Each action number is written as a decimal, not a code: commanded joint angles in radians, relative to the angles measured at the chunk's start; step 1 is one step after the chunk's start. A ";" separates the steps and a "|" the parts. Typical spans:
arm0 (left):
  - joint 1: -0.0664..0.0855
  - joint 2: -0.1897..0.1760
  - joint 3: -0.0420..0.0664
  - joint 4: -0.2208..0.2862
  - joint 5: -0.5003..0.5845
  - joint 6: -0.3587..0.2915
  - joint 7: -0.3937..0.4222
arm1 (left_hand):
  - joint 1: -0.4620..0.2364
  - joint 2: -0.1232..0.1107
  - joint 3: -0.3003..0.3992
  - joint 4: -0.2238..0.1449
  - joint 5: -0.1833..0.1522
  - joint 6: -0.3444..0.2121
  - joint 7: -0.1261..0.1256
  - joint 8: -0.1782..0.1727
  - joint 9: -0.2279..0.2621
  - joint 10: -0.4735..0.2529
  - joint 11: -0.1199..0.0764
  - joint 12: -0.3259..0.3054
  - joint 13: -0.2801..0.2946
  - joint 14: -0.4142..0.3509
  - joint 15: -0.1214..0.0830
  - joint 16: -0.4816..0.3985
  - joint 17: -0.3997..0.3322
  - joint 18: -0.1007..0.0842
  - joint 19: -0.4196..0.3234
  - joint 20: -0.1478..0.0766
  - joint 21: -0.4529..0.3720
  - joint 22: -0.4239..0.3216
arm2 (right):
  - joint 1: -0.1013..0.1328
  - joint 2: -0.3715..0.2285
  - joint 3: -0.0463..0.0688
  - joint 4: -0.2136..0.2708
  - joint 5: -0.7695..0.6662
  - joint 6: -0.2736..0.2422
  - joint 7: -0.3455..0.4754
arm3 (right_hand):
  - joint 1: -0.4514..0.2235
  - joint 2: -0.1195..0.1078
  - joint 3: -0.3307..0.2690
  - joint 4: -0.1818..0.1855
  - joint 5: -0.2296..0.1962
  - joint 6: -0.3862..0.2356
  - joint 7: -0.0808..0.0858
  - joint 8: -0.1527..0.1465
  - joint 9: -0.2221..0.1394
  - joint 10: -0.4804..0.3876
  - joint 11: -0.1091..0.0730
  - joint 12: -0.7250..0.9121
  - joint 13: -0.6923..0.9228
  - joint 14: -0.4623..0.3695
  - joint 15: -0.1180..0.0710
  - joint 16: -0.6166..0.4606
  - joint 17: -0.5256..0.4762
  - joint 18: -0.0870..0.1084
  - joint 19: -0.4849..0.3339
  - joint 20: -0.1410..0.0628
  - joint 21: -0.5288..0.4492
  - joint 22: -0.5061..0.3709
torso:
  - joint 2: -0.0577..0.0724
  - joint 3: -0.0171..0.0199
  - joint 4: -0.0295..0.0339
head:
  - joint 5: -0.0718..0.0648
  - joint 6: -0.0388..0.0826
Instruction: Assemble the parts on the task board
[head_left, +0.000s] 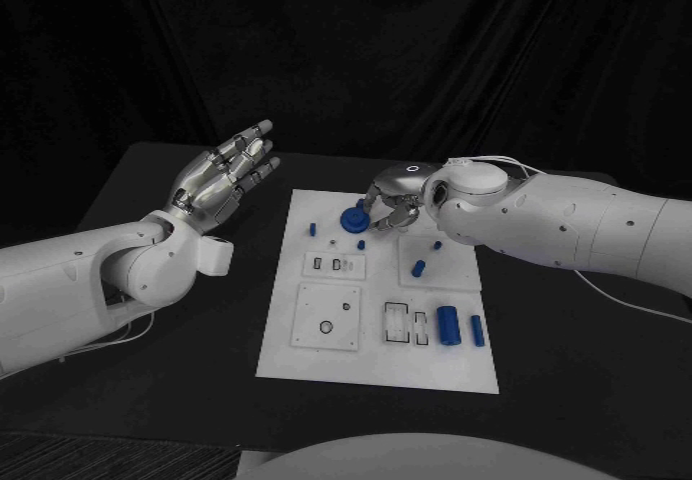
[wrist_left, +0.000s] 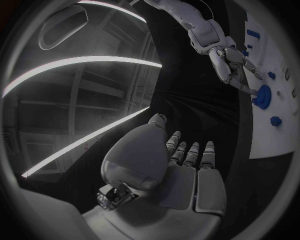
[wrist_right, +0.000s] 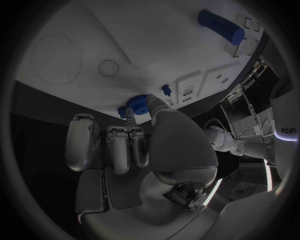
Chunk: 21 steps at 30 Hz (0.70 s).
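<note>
White task board (head_left: 378, 345) flat mid-table, bearing blue cylinders (head_left: 449, 322) near its right edge and small pegs (head_left: 418, 267) further up. Left hand (head_left: 224, 178) raised off the board's left side, fingers spread apart, holding nothing. Right hand (head_left: 392, 203) down at the board's far edge, fingertips pinching the round blue gear (head_left: 352, 219) resting there.

I see a black counter (head_left: 173, 400) with the white task board (head_left: 378, 372) lying flat on its middle, long side running away from me. Dark bare surface surrounds the board on every side.
</note>
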<state>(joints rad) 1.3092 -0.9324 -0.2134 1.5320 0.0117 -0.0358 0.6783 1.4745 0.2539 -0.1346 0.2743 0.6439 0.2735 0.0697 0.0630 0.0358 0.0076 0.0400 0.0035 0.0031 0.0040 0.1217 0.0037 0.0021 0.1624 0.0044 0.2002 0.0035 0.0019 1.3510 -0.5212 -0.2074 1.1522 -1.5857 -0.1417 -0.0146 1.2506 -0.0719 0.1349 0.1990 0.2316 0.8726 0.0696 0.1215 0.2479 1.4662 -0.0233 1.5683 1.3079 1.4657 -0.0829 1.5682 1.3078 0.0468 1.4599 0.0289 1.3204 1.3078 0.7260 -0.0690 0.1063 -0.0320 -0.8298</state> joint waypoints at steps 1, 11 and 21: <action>0.001 0.000 0.001 0.001 -0.001 0.013 0.037 | 0.011 -0.003 0.006 0.000 0.006 -0.001 0.007 -0.002 0.001 0.000 0.005 -0.001 -0.001 -0.003 0.007 -0.003 -0.002 -0.013 -0.002 0.007 -0.001 0.000 | -0.003 -0.012 0.000 0.006 -0.002 -0.016 -0.021 | -0.014 0.003 -0.008 0.005 -0.011 0.038 0.002 0.022 0.016 0.105 0.007 0.003 0.263 0.105 0.007 0.003 0.263 0.009 0.002 0.007 0.003 0.188 | 0.000 0.0002 -0.0013 | 0.004 -0.001; 0.001 -0.007 0.001 0.003 -0.001 0.013 0.036 | 0.012 -0.002 0.008 0.000 0.007 -0.001 0.007 -0.002 0.001 0.000 0.006 -0.001 -0.001 -0.003 0.006 -0.003 -0.002 -0.013 -0.002 0.007 -0.001 0.000 | 0.000 -0.067 0.000 0.044 -0.002 -0.087 -0.018 | -0.016 -0.001 -0.015 0.010 -0.022 0.029 -0.001 0.047 0.062 0.105 0.005 0.003 0.263 0.105 0.006 0.003 0.263 0.010 0.001 0.007 -0.003 0.188 | 0.000 0.0008 -0.0018 | 0.008 0.003; 0.001 -0.007 0.001 -0.001 -0.001 0.014 0.034 | 0.012 -0.002 0.008 0.000 0.007 -0.001 0.007 -0.002 0.001 0.000 0.006 -0.001 -0.001 -0.003 0.006 -0.003 -0.002 -0.013 -0.002 0.007 -0.001 0.000 | 0.051 -0.227 0.000 0.181 -0.002 -0.163 -0.049 | 0.002 -0.017 -0.013 0.023 -0.030 -0.103 -0.012 -0.016 0.028 0.105 -0.004 0.003 0.263 0.105 -0.001 0.003 0.263 0.004 0.016 0.002 0.023 0.197 | -0.001 0.0005 -0.0025 | 0.005 0.004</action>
<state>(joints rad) 1.3091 -0.9411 -0.2136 1.5308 0.0116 -0.0337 0.6784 1.4785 0.2499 -0.1346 0.2743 0.6478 0.2734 0.0697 0.0630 0.0358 0.0075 0.0398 0.0035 0.0031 0.0040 0.1217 0.0037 0.0014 0.1623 0.0044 0.2002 0.0035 0.0018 1.3985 -0.7359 -0.2070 1.3187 -1.5855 -0.2473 -0.0249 1.2526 -0.0816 0.1217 0.2184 0.2044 0.7750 0.0575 0.1092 0.2768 1.4662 -0.0234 1.5683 1.3077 1.4657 -0.0829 1.5682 1.3077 0.0468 1.4613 0.0304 1.3404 1.3076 0.7257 -0.0682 0.1045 -0.0265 -0.8252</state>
